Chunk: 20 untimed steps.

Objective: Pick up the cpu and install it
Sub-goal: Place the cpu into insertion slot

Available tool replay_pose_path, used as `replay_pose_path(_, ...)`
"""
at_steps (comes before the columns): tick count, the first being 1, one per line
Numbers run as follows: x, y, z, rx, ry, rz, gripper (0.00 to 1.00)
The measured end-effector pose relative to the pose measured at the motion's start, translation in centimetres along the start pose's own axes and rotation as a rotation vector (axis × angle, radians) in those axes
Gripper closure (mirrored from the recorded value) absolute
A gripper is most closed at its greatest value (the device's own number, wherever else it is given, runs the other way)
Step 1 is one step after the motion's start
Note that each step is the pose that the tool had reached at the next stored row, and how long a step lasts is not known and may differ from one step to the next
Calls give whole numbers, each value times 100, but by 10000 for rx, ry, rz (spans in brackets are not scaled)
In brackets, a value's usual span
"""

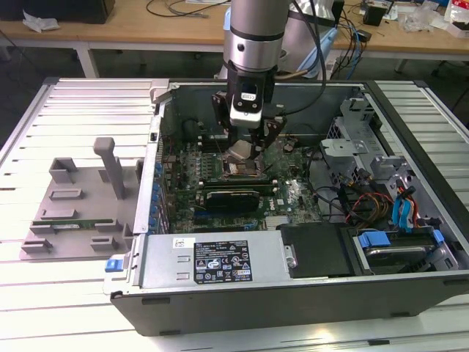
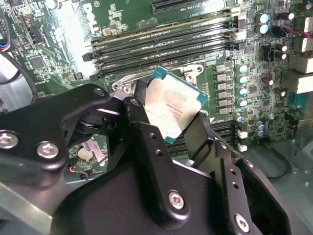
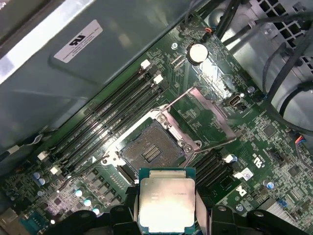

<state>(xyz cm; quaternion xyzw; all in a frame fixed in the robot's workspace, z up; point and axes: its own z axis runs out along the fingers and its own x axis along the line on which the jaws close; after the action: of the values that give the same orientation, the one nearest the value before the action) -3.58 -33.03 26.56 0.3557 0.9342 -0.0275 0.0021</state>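
Silver-grey metal with a thin green rim, the cpu (image 3: 166, 203) is pinched by the gripper (image 3: 167, 215). Its two black fingers (image 3: 130, 209) press on two opposite edges of the chip. In the second wrist view the cpu (image 2: 173, 105) sits between the fingers (image 2: 146, 142) with its metal top towards the camera.

The chip hangs above the socket (image 3: 152, 151) and a little to one side of it, not touching it. In the exterior view the gripper (image 1: 245, 150) is low inside the computer case (image 1: 220, 293). The socket is bare and its field of contacts is open to see. Its metal load frame (image 3: 205, 115) is swung away from the socket, so nothing covers it. The memory slots (image 3: 107, 117) run just beside the socket.

I judge that the picking is done and the work is in the placing step: the chip is held but not yet seated. In my judgement, seating it calls for bringing the chip exactly over the socket, with its edges parallel to the socket's edges and the right corner matched. It also calls for a level, gentle lowering, because such contacts probably bend easily. Whether the chip is level I cannot tell surely
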Motion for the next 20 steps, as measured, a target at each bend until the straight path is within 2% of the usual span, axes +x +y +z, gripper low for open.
replay_pose_path(8,0,0,0,32,43,1014,45)
replay_pose_path(20,0,0,0,66,87,2060,45)
